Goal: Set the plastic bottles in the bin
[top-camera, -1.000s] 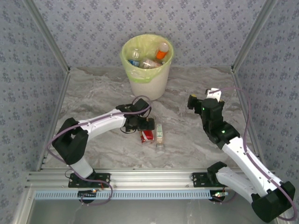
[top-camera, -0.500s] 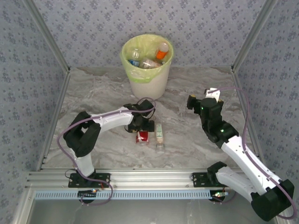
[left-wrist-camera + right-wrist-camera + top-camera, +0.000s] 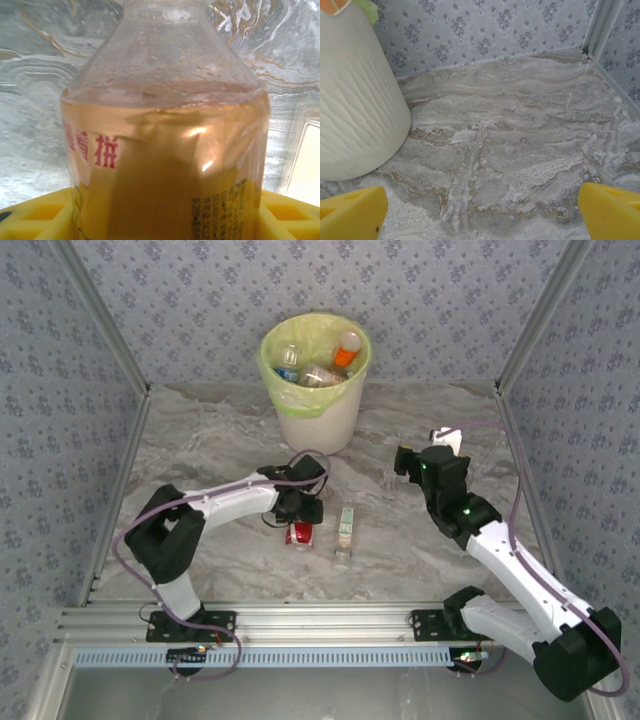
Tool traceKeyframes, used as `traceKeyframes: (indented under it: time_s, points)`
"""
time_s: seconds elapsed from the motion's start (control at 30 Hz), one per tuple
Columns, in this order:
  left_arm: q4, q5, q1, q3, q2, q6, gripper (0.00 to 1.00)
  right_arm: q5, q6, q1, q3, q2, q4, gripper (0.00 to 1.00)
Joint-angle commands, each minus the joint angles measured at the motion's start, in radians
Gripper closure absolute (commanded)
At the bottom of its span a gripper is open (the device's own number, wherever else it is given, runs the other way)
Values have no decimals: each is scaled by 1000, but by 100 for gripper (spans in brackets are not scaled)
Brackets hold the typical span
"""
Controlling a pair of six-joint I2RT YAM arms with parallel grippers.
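Note:
An amber-filled plastic bottle (image 3: 165,150) with a yellow label and red lettering stands between my left gripper's (image 3: 165,222) yellow fingers (image 3: 30,220), which press against both its sides. From above, that bottle (image 3: 299,534) lies on the marble table under my left gripper (image 3: 300,516). A second clear bottle (image 3: 345,530) with a pale label lies just to its right. The white bin (image 3: 318,415) with a yellow-green bag stands at the back and holds several bottles (image 3: 320,372). My right gripper (image 3: 408,462) hangs open and empty right of the bin (image 3: 355,100).
Patterned walls and metal corner posts (image 3: 530,330) enclose the marble table (image 3: 200,440). The aluminium rail (image 3: 320,625) with both arm bases runs along the near edge. Bare table (image 3: 520,150) lies beneath my right gripper (image 3: 482,220).
My left gripper has come down a little over the amber bottle and its jaws have come in against it. The right arm has moved slightly left toward the bin.

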Motion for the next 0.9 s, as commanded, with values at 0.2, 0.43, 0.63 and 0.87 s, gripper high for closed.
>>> traceKeyframes:
  time_s: [0.2,0.43,0.63,0.87]
  points:
    - [140,-244,-2,-144,-353,65,50,-74,105,15,28,55,-70,0]
    - [325,-368,66,-133,-565,281,50,-187,204,51,-3,64,-175,0]
    - [493,-307,181,10,-559,399,50,-208,303,99,-56,67,-171,0]
    - [509,-204,288,303,-370,488,49,-150,313,146,-50,88,-170,0]
